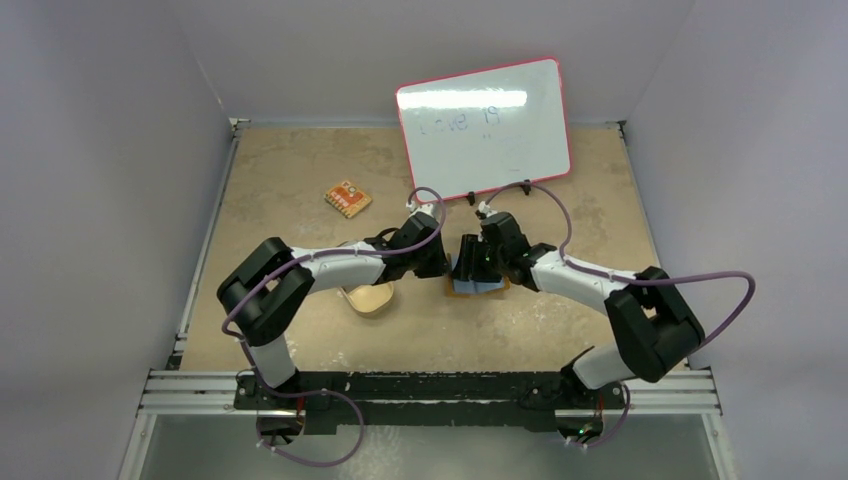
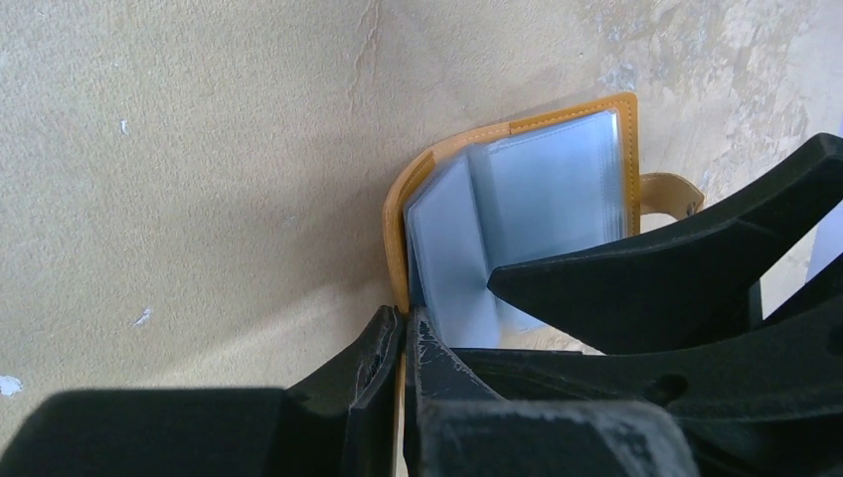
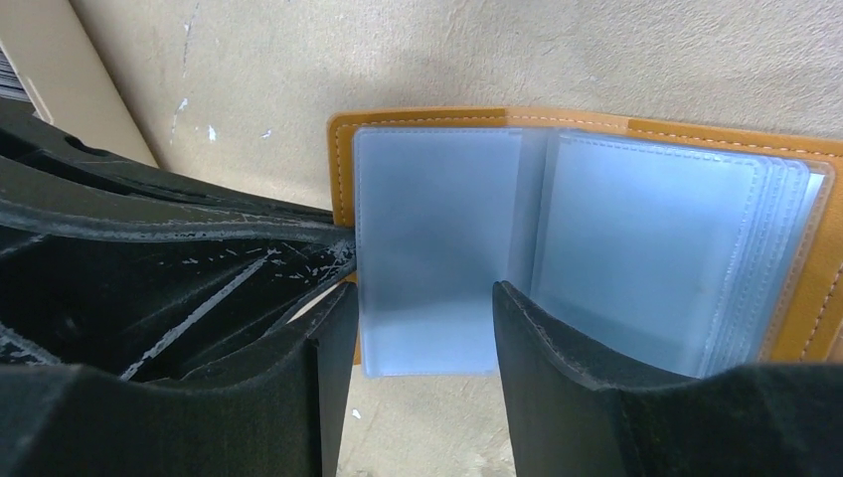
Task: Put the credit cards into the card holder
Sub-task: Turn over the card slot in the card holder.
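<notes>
The card holder (image 1: 478,287) lies open mid-table, orange outside with pale blue clear sleeves (image 3: 636,238) fanned inside. My left gripper (image 2: 406,313) is shut on the holder's orange cover edge (image 2: 396,248), at its left side (image 1: 445,268). From the right, my right gripper (image 1: 472,262) stands open over the sleeves. In the right wrist view one sleeve leaf (image 3: 437,229) lies between the fingers of the right gripper (image 3: 422,291), which do not press it. Both right fingers show in the left wrist view. The credit cards are out of view.
A tan oval dish (image 1: 370,298) sits just left of the holder, partly under my left arm. An orange patterned flat piece (image 1: 347,199) lies further back left. A white board (image 1: 485,130) leans at the back wall. The holder's snap strap (image 2: 671,192) sticks out sideways.
</notes>
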Controlling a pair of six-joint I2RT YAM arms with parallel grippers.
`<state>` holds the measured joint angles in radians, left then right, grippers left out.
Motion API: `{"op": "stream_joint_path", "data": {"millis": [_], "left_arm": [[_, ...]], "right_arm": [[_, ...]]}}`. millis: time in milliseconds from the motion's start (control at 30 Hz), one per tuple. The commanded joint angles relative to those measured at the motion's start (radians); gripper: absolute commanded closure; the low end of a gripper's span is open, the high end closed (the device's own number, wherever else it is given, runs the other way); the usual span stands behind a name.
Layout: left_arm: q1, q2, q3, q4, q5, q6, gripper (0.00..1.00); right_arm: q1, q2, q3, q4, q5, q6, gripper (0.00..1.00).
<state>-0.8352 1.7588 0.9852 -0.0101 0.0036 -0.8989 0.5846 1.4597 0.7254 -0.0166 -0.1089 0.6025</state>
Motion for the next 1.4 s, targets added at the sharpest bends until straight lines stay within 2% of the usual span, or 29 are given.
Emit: {"op": "stream_joint_path", "data": {"millis": [0, 367, 533, 900, 1367], "left_arm": [[0.001, -0.054, 0.000, 0.051, 0.012, -0.011, 1.00], [0.001, -0.046, -0.009, 0.050, 0.001, -0.002, 1.00], [0.001, -0.045, -0.012, 0.049, 0.000, 0.000, 1.00], [0.001, -0.055, -0.019, 0.038, -0.024, 0.001, 1.00], [0.001, -0.055, -0.023, 0.026, -0.039, 0.005, 1.00]], "right_arm": [[0.007, 0.006, 0.040, -0.002, 0.035, 0.006, 0.46], [0.008, -0.026, 0.058, -0.080, 0.141, 0.003, 0.61], [0.008, -0.027, 0.058, -0.096, 0.146, 0.004, 0.64], [0.008, -0.067, 0.086, -0.245, 0.247, 0.017, 0.61], [0.008, -0.094, 0.101, -0.345, 0.368, 0.025, 0.59]]}}
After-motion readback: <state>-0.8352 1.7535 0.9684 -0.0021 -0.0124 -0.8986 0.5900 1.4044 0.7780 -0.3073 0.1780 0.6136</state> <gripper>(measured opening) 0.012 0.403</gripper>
